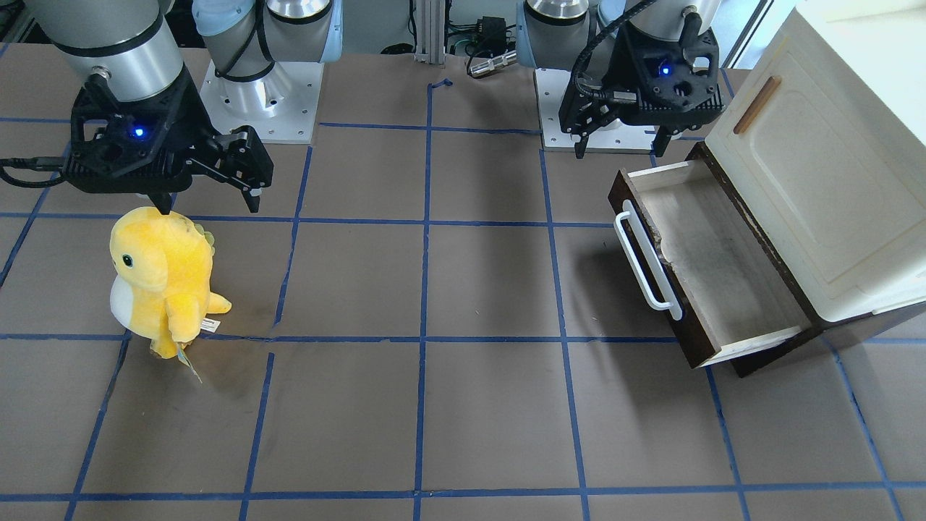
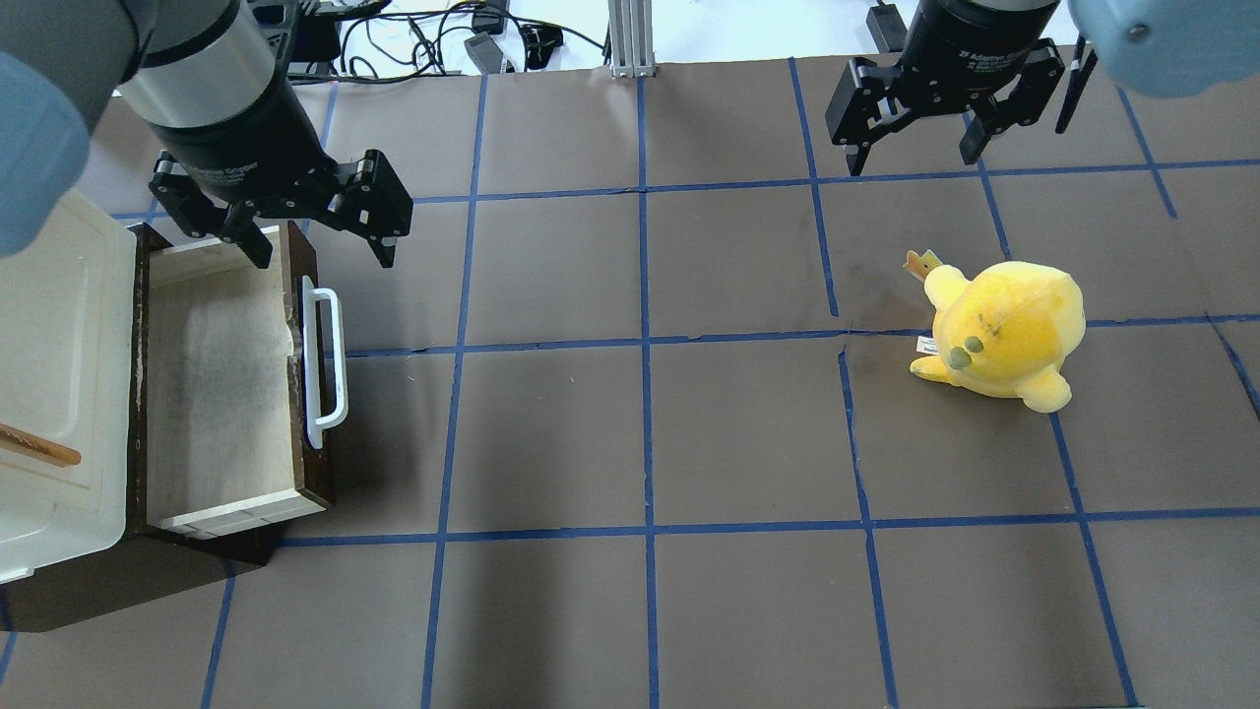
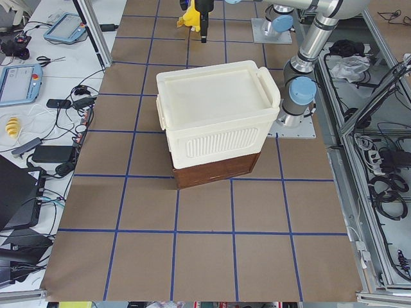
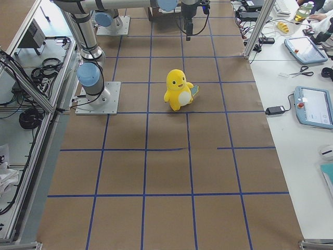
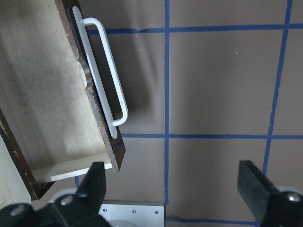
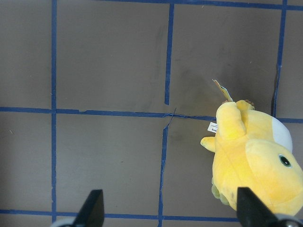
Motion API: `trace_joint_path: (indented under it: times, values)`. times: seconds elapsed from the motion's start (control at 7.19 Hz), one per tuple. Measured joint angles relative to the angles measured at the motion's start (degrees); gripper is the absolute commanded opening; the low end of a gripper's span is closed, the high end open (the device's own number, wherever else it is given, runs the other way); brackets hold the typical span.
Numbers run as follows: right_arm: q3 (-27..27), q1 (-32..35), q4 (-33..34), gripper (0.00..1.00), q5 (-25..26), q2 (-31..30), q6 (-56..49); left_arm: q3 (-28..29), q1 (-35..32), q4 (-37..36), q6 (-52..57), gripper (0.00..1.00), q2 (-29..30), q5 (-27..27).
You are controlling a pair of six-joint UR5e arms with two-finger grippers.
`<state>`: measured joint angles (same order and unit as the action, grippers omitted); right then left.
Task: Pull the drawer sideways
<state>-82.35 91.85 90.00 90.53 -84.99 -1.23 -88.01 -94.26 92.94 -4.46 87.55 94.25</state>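
Note:
The dark brown drawer (image 2: 221, 379) stands pulled out from under the cream cabinet (image 2: 49, 374), its pale wood interior showing. Its white bar handle (image 2: 325, 364) faces the table's middle. The drawer (image 1: 716, 268) and handle (image 1: 646, 257) also show in the front view, and the drawer (image 5: 47, 94) and handle (image 5: 102, 78) in the left wrist view. My left gripper (image 2: 317, 248) is open and empty. It hovers above one end of the drawer front, clear of the handle, and also shows in the front view (image 1: 621, 145). My right gripper (image 2: 915, 153) is open and empty, far from the drawer.
A yellow plush toy (image 2: 1004, 330) stands on the brown, blue-taped table below my right gripper (image 1: 210, 202); it also shows in the right wrist view (image 6: 255, 161). The cabinet door with a small wooden handle (image 1: 756, 105) is above the drawer.

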Motion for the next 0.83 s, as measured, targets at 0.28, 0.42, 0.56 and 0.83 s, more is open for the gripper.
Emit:
trace_joint_path:
  times: [0.28,0.42,0.56,0.83]
  values:
    - [0.0,0.0,0.0,1.00,0.0,0.0,0.0,-0.8,0.0,-3.4,-0.3,1.00,0.5,-2.0]
    - [0.0,0.0,0.0,1.00,0.0,0.0,0.0,-1.0,0.0,-3.9,-0.4,1.00,0.6,-3.2]
    - [0.0,0.0,0.0,1.00,0.0,0.0,0.0,-1.2,0.0,-4.1,-0.3,1.00,0.6,-3.7]
    - [0.0,0.0,0.0,1.00,0.0,0.0,0.0,-1.3,0.0,-4.2,-0.2,1.00,0.3,-3.7]
